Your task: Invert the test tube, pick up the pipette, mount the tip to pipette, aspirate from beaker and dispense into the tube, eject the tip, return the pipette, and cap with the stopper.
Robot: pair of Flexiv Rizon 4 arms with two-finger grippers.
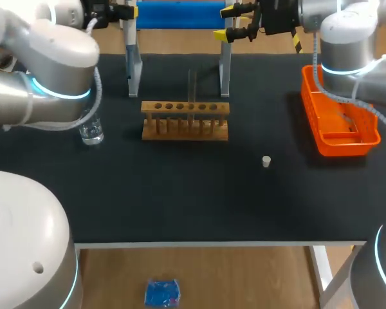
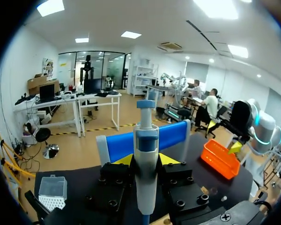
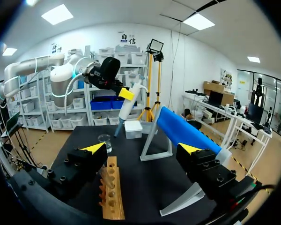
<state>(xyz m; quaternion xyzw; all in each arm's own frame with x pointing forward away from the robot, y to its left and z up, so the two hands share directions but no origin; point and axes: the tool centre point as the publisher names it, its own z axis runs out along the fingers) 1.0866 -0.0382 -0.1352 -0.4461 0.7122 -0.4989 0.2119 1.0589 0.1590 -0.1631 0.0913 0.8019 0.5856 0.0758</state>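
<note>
pipette [image 2: 146,136]: clamped between the left gripper [image 2: 146,161] yellow tips, plunger end up, so that hand is pinching it from both sides

where it is: in the right wrist view it hangs a bit tilted, nose down, near the tip box [image 3: 133,129] and the beaker [image 3: 104,140], out past the rack's 10 o'clock

step in hand: looks to me like returning the pipette, since it is moving away from the box towards the blue-barred stand

doing it well: I'd square the barrel up to the stand, bring it in until it rests there, then open the fingers gently. Let go too early and the pipette probably falls

test tube [image 1: 192,90]: standing in the wooden rack [image 1: 185,122] mid-table, seems upright

stopper [image 1: 266,161]: loose on the table [image 1: 180,206], at roughly 4 o'clock of the rack

right gripper [image 3: 141,149]: fingers spread, nothing in them, parked around 1 o'clock of the rack by the stand's leg

orange tray [image 1: 370,132]: 3 o'clock of the rack, near the table's edge

hard to see: the left arm blocks the tip box in the head view, and the pipette's nose is cut off in the left wrist view. So I can't tell whether a tip is already on, or how close the nose is to the box
</note>
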